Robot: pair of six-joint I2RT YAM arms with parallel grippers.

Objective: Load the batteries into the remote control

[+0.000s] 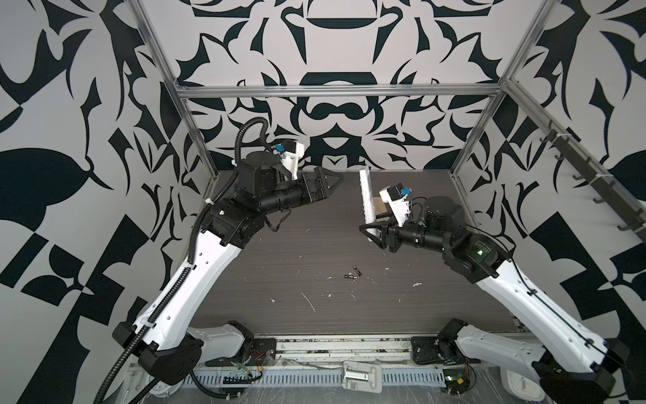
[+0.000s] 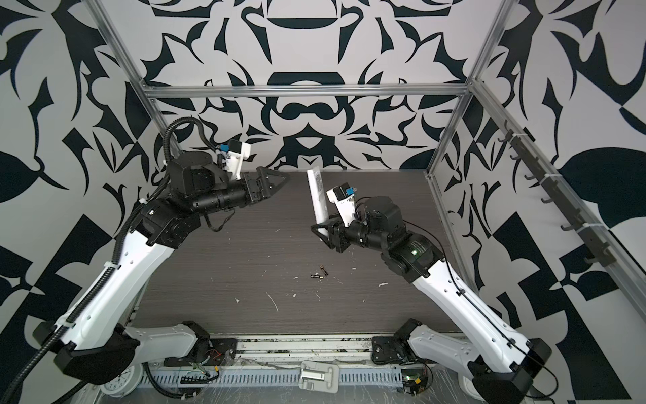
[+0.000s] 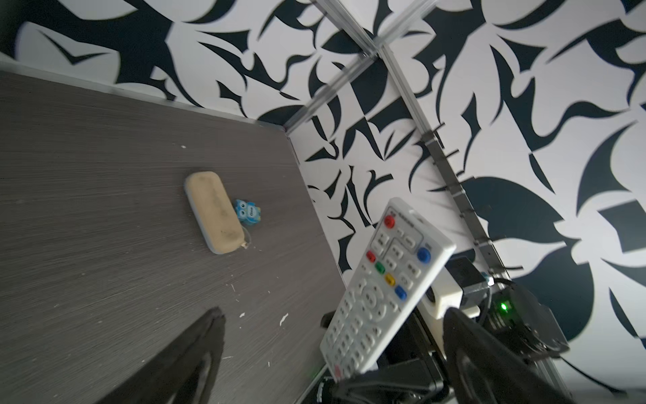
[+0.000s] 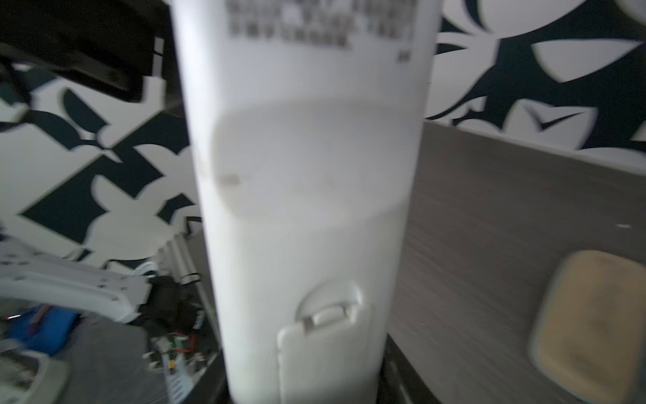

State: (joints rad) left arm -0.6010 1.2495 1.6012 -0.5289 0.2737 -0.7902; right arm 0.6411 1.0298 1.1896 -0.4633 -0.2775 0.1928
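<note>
The remote control [image 1: 367, 196] [image 2: 316, 196] stands nearly upright above the back of the table, its lower end held in my right gripper [image 1: 372, 231] [image 2: 323, 231], which is shut on it. The right wrist view shows its plain white back [image 4: 304, 175] with the small cover [image 4: 325, 349] in place; the left wrist view shows its button face [image 3: 384, 286]. My left gripper [image 1: 334, 185] [image 2: 279, 185] [image 3: 335, 311] hangs open and empty to the left of the remote, apart from it. Two batteries [image 1: 351, 276] [image 2: 316, 276] lie close together mid-table.
A beige oblong case [image 3: 213, 211] [image 4: 590, 328] with a blue owl charm [image 3: 248, 211] lies on the table behind the right gripper. White scraps [image 1: 307, 300] dot the dark tabletop [image 1: 279, 280]. Metal frame posts [image 1: 195, 140] and a hook rail [image 1: 594, 182] bound the sides.
</note>
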